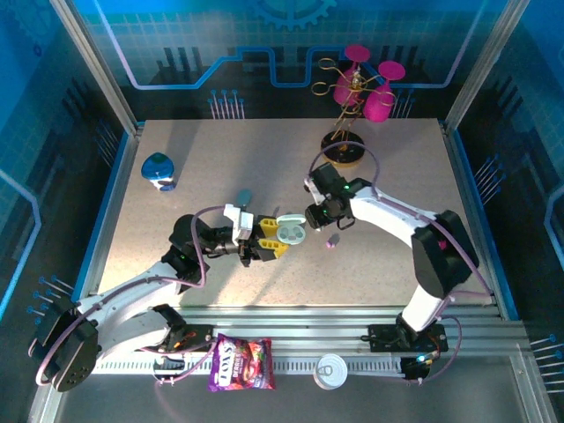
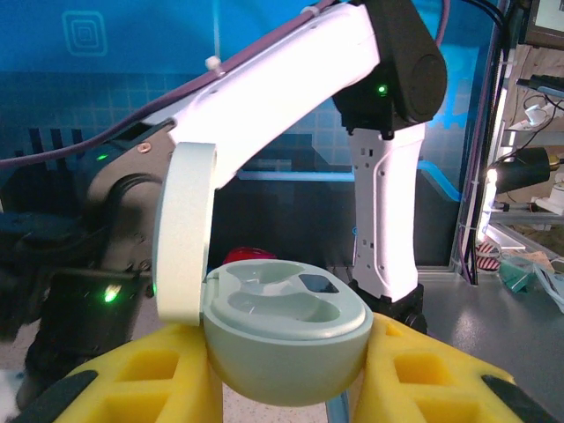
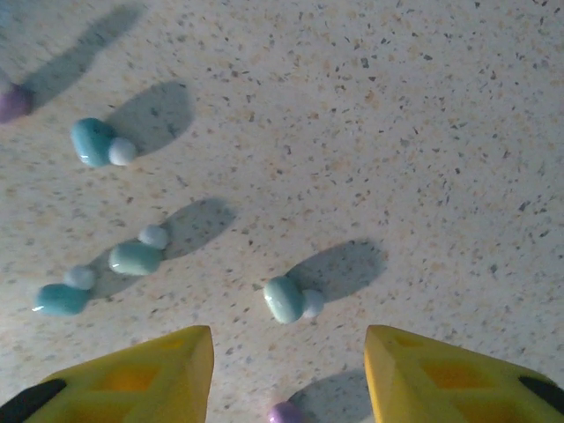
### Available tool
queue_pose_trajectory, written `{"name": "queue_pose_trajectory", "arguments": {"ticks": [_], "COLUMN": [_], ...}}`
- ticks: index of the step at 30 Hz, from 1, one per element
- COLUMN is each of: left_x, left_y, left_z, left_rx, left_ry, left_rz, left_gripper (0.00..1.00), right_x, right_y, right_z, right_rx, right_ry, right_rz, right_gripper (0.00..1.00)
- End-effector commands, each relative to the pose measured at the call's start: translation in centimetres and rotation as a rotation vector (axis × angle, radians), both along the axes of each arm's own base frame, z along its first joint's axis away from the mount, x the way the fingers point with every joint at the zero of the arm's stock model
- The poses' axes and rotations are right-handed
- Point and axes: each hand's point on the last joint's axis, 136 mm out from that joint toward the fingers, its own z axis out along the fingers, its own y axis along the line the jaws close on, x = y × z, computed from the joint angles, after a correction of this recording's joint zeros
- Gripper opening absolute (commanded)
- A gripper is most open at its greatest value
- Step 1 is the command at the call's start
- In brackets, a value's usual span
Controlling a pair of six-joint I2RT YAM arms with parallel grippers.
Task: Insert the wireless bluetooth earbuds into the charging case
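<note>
On counter, left end effector clamps the open case, right end effector hangs half-open, empty, over loose earbuds; pickup step, next likely a descent onto the mint earbud.

Probably a robotics lab booth: circuit-print blue walls, aluminium frame.

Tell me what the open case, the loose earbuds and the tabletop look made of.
The charging case: matte pale-green plastic, judging by its smooth moulded shell. The earbuds: glossy plastic bodies with small highlights; whitish tips, possibly silicone. The tabletop: speckled beige board, matte, perhaps laminate.
</note>
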Motion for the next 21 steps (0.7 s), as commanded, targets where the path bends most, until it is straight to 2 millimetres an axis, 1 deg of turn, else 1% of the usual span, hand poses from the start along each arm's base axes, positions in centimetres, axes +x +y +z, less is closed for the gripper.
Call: {"name": "queue_pose_trajectory", "arguments": {"ticks": [1, 4, 10, 14, 21], "left_x": [-0.7, -0.6, -0.6, -0.7, -0.8], "left_y": [0.1, 0.1, 0.1, 0.2, 0.3], "left_z": [0.4, 0.1, -0.3, -0.2, -0.3], "left_rx": [-0.017, -0.012, -0.007, -0.008, -0.006], "left_ry": [-0.035, -0.035, -0.038, -0.042, -0.044], "left_rz": [-0.016, -0.013, -0.013, -0.012, -0.008], "left_gripper": [0.22, 0.22, 0.22, 0.22, 0.23], "right_x": [-0.8, -0.7, -0.6, -0.6, -1.1], "right_y": [-1.8, -1.4, -0.8, 0.1, 0.8], "right_z": [-1.1, -1.6, -2.7, -3.2, -3.8], "right_rx": [-0.239, -0.314, -0.408, -0.431, -0.458], "right_ry": [0.049, 0.063, 0.095, 0.108, 0.137], "right_rz": [0.069, 0.11, 0.164, 0.193, 0.236], "right_gripper": [0.46, 0.41, 0.34, 0.32, 0.26]}}
